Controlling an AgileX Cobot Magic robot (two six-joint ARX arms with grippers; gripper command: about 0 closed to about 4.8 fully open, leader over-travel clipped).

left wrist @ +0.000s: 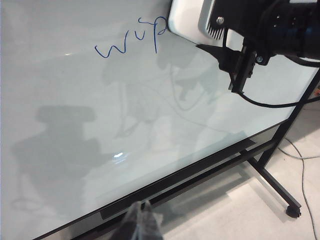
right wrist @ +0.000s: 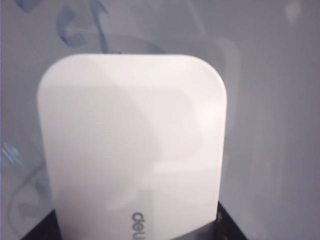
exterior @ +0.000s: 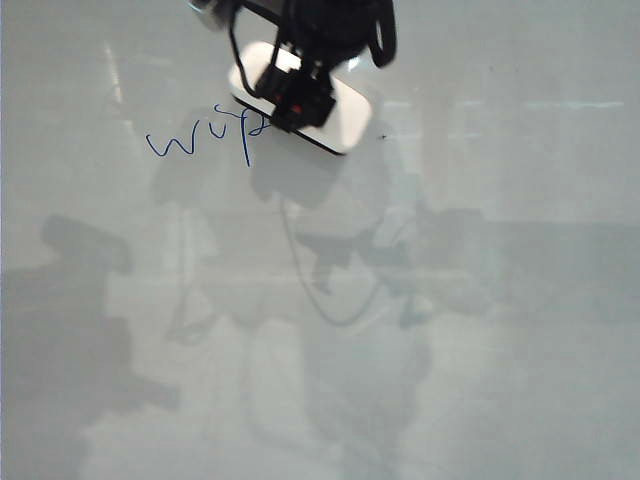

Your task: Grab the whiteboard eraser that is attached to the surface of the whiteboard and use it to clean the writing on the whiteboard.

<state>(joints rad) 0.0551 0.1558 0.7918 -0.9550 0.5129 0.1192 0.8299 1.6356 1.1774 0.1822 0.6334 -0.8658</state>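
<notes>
The whiteboard [exterior: 480, 300] fills the exterior view. Blue cursive writing [exterior: 195, 140] runs across its upper left, and the end of the word is covered by the whiteboard eraser [exterior: 350, 112]. This white rounded block is held just off the board, tilted. My right gripper [exterior: 297, 100] is shut on it from the front. In the right wrist view the eraser [right wrist: 132, 145] sits between dark jaws at both of its sides, with blurred blue strokes [right wrist: 80, 25] beyond it. My left gripper [left wrist: 142, 210] hangs shut, away from the board's lower edge, and looks at the writing [left wrist: 130, 40] and eraser [left wrist: 187, 17].
The board's black lower frame [left wrist: 200, 167] stands on a black leg with a caster [left wrist: 292, 210]. A cable [left wrist: 302, 170] lies on the floor beside it. A tiny dark speck [exterior: 383, 135] sits just right of the eraser. Arm shadows cross the board.
</notes>
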